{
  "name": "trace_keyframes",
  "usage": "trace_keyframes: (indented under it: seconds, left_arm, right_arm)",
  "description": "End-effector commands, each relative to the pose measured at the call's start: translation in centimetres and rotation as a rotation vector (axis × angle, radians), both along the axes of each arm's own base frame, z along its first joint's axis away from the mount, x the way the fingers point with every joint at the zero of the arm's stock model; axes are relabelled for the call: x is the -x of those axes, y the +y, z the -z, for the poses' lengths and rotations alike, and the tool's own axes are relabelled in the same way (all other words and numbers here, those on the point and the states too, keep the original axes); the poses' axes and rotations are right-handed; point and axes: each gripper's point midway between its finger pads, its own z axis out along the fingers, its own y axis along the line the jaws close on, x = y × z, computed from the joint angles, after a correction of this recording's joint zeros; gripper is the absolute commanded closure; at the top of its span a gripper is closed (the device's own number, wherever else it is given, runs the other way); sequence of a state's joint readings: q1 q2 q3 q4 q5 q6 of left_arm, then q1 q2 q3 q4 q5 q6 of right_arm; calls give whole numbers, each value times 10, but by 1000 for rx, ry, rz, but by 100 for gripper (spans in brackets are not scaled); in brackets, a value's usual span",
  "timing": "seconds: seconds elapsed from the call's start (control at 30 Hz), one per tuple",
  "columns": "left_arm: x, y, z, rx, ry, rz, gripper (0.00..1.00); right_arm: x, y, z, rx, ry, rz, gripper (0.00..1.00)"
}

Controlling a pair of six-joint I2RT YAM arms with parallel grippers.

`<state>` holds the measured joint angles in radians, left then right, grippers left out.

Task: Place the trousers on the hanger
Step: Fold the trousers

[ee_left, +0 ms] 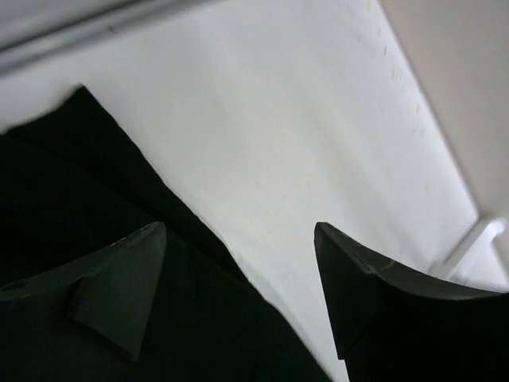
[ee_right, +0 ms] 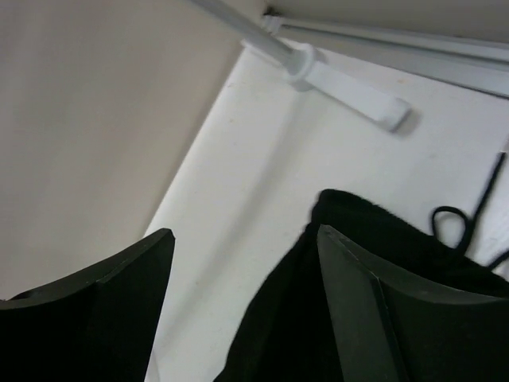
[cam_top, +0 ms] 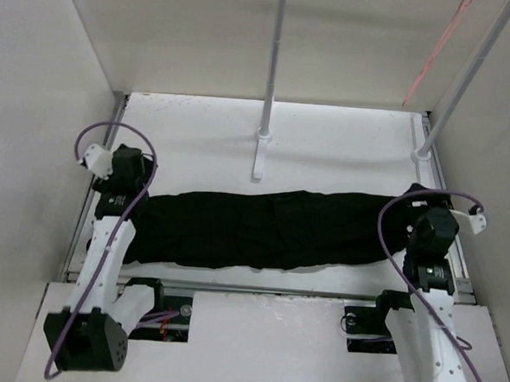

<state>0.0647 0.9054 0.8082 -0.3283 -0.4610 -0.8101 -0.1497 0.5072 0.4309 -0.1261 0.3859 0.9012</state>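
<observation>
Okay: left gripper (cam_top: 128,176) at frame left, jaws apart over the trousers' (cam_top: 261,230) left end; in its wrist view one finger is over cloth, the other over bare table. Risk: closing here pinches only one edge layer, so the cloth slips or bunches when lifted. The trousers lie stretched across mid-frame, flat and rumpled. Right gripper (cam_top: 420,217) at frame right, jaws also apart, over the other end; its loose drawstring (ee_right: 455,224) could snag. The hanger (cam_top: 432,55) is a thin pink-orange streak at upper right, well apart from the cloth, so a long carry would risk sagging legs dragging.

White table (cam_top: 198,136), two white poles (cam_top: 274,71) at the back, plain beige walls (cam_top: 35,100).
</observation>
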Motion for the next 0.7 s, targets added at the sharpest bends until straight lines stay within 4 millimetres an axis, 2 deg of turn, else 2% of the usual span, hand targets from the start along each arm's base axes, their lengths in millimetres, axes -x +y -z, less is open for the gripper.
trace_keyframes:
  seconds: [0.0,0.03,0.1,0.13,0.17,0.27,0.37,0.43,0.5,0.6,0.67]
  left_arm:
    - [-24,-27,25,-51,70,145,26]
    - [-31,-39,35,-52,109,194,26]
    - [-42,-67,56,-44,182,306,26]
    - [-46,-82,66,-36,208,358,26]
    - [-48,-99,76,-27,226,412,27]
    - [-44,-142,102,-8,237,524,33]
    - [-33,-167,119,17,236,581,37]
    - [-26,-173,129,25,249,604,38]
    - [-19,-178,143,43,270,628,38]
    - [-8,-168,170,96,305,599,38]
    - [-6,-149,183,132,302,529,38]
  right_arm:
    - [-8,20,-12,91,27,-71,25]
    - [-12,33,-3,97,51,-121,34]
    - [-18,56,14,134,112,-220,60]
    - [-20,69,23,142,139,-273,69]
    - [-22,86,31,147,165,-346,74]
    - [-26,127,53,147,247,-516,76]
    - [-26,155,74,152,332,-637,77]
    - [-25,166,87,133,363,-677,79]
    - [-21,167,101,75,386,-675,81]
    - [-13,164,124,-25,437,-668,84]
    - [-7,162,136,-72,467,-658,87]
